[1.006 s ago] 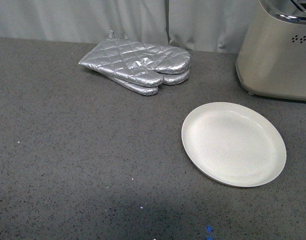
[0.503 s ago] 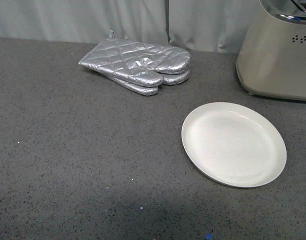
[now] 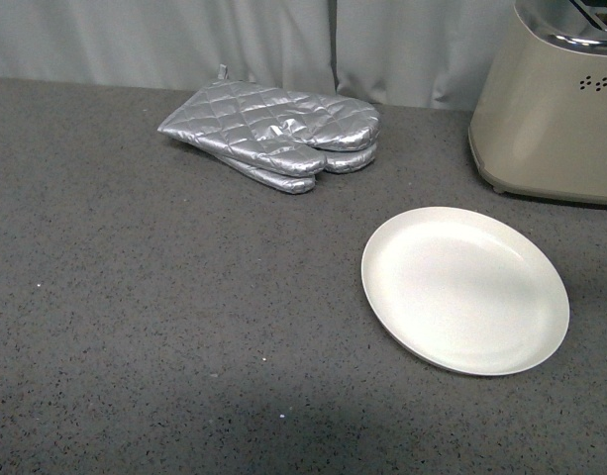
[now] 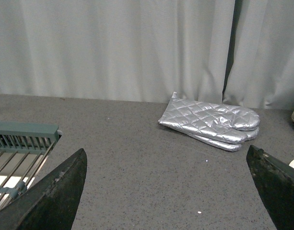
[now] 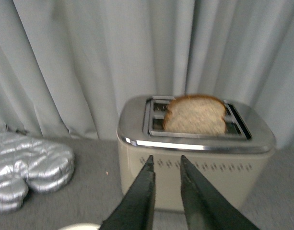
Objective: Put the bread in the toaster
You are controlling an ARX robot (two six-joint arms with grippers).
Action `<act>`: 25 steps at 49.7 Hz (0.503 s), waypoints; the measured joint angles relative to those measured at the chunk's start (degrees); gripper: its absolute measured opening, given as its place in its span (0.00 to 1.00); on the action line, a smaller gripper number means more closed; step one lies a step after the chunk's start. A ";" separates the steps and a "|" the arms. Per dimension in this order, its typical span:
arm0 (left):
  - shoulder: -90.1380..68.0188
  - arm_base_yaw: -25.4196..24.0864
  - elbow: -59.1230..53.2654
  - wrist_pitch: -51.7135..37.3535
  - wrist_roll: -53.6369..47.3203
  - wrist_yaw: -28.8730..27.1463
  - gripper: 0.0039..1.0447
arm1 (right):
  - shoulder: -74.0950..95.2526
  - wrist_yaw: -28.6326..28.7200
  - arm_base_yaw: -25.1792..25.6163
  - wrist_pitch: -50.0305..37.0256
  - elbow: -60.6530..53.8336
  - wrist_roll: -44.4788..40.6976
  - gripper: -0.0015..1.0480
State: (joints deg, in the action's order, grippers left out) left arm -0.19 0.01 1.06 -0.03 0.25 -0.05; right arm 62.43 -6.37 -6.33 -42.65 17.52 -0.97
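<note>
The bread (image 5: 194, 115) stands upright in a slot of the cream toaster (image 5: 194, 172), its rounded top sticking out above the chrome top. My right gripper (image 5: 165, 159) is open with a narrow gap, empty, in front of the toaster's side and apart from the bread. The toaster (image 3: 556, 109) also shows at the far right of the front view, where the bread cannot be made out. My left gripper (image 4: 168, 158) is wide open and empty above the counter. Neither arm shows in the front view.
A round white plate (image 3: 465, 288) lies empty on the grey counter in front of the toaster. Silver quilted oven mitts (image 3: 278, 133) lie at the back, also in the left wrist view (image 4: 211, 122). A green wire rack (image 4: 19, 143) sits beside the left gripper. Grey curtain behind.
The front view has shifted slightly, so the plate, mitts and toaster sit a little lower in the picture. Nothing on the counter has moved.
</note>
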 joint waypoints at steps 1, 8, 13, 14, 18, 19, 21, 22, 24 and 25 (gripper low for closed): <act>0.00 0.00 0.00 0.00 0.00 0.00 0.94 | -1.29 0.33 0.17 0.55 -1.01 0.07 0.11; 0.00 0.00 0.00 0.00 -0.02 0.04 0.94 | -22.77 5.90 4.94 13.70 -12.76 0.26 0.01; 0.00 0.00 0.00 0.00 0.00 0.04 0.94 | -41.00 5.86 6.19 29.83 -17.14 0.39 0.01; 0.00 0.00 0.00 0.00 -0.02 0.02 0.94 | -45.29 6.05 6.21 33.73 -17.20 0.35 0.01; 0.00 0.00 0.00 0.00 -0.02 0.02 0.94 | -58.42 6.54 6.19 41.40 -17.18 0.37 0.01; 0.00 0.00 0.00 0.00 -0.02 0.02 0.94 | -60.48 6.47 6.19 42.01 -17.18 0.39 0.01; 0.00 0.00 0.00 0.00 0.00 0.02 0.94 | -61.46 6.45 6.21 42.27 -17.18 0.39 0.01; 0.00 0.00 0.00 0.00 0.00 0.02 0.94 | -61.77 6.45 6.21 42.36 -17.18 0.39 0.01; 0.00 0.00 0.00 0.00 0.00 0.02 0.94 | -61.96 6.45 6.21 42.47 -17.20 0.39 0.01; 0.00 0.00 0.00 0.00 0.00 0.02 0.94 | -62.03 6.45 6.23 42.51 -17.20 0.39 0.01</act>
State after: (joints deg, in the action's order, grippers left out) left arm -0.19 0.01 1.06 -0.03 0.25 -0.03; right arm 0.40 0.08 -0.10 -0.14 0.32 -0.58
